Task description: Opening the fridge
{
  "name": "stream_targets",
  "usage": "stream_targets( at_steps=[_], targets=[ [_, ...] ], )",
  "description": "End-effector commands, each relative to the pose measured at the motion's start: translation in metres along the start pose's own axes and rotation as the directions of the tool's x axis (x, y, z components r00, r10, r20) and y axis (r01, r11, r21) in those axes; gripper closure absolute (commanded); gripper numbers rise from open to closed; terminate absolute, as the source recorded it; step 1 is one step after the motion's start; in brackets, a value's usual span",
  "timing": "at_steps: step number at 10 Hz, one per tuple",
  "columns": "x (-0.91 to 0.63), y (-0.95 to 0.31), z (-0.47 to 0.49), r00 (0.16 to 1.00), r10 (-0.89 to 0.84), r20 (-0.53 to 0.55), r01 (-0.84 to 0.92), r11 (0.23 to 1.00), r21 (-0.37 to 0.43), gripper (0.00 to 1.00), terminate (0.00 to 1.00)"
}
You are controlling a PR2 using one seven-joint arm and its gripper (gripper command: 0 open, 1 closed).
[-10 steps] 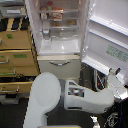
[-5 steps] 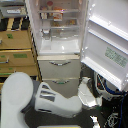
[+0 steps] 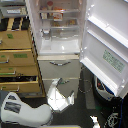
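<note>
One robot body (image 3: 22, 111), white with a dark patch, lower-left corner of the exterior view. Above it one tan wooden drawer cabinet (image 3: 17, 60), about four drawer fronts visible, some pulled out a little; green labels on the fronts, writing too blurred to read. Dark clutter on the cabinet top, cannot identify.

One white arm link (image 3: 59, 95) reaches from the robot body toward the fridge base. Claw (image 3: 70, 97) low, near the floor in front of the lower drawer; cannot tell whether its jaws are parted or together, too blurred.

One fridge (image 3: 60, 45), tall and white, centre of view, just right of the cabinet. Upper compartment open: shelves hold several small items, reddish and pale, uncountable at this sharpness. Two lower drawers (image 3: 59, 69) closed, silver bar handle on the top one.

One fridge door (image 3: 107, 40) swung wide to the exterior view's right, inner racks showing. One green-and-white sticker (image 3: 113, 60) on it, text unreadable.

Round white-and-blue object (image 3: 103, 86) on the floor below the door edge.
</note>
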Motion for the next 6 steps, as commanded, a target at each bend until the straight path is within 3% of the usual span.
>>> stream_targets(
  at_steps=[1, 2, 5, 6],
  targets=[
    [-0.257, 0.229, -0.142, 0.95, 0.302, 0.076, -0.298, 0.953, -0.065, 0.0, 0.0],
    [-0.281, 0.251, -0.17, 0.924, 0.376, 0.069, -0.369, 0.925, -0.09, 0.0, 0.0],
    [-0.319, 0.274, -0.23, 0.9, 0.433, 0.043, -0.431, 0.901, -0.041, 0.0, 0.0],
    [-0.321, 0.271, -0.238, 0.909, 0.415, 0.049, -0.414, 0.91, -0.023, 0.0, 1.0]
  ],
)
